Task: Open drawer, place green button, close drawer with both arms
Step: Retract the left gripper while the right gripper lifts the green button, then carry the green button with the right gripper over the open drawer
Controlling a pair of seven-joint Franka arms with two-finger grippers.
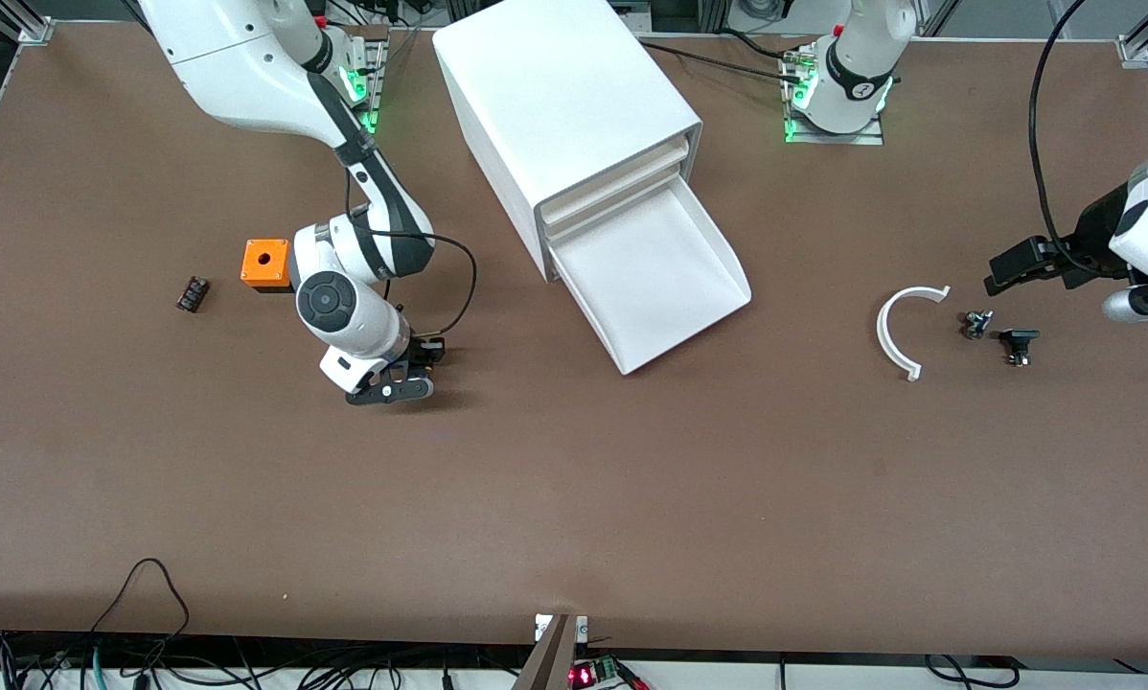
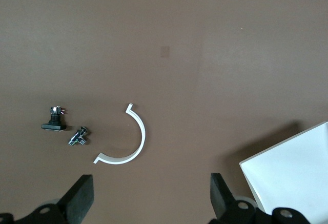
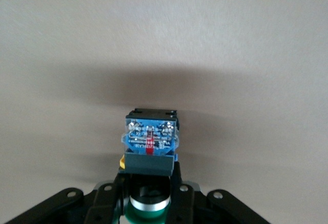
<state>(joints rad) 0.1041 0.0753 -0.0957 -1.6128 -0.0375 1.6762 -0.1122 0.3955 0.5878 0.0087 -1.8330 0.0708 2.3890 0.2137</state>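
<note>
The white cabinet [image 1: 555, 105] has its lowest drawer [image 1: 651, 278] pulled out, its tray bare. One corner of that drawer [image 2: 292, 172] shows in the left wrist view. My right gripper [image 1: 411, 376] is low over bare table between the orange box and the drawer. It is shut on the button [image 3: 149, 142], whose green cap sits between the fingers [image 3: 187, 198] and whose black body with blue terminals sticks out. My left gripper [image 1: 1000, 273] hangs open over the left arm's end of the table, its fingers [image 2: 82, 198] wide apart with nothing between them.
An orange box with a hole [image 1: 265, 264] and a small dark part [image 1: 192, 293] lie at the right arm's end. Under the left gripper lie a white half ring [image 1: 900, 331], a small metal piece [image 1: 975, 323] and a black flat-topped part [image 1: 1018, 343].
</note>
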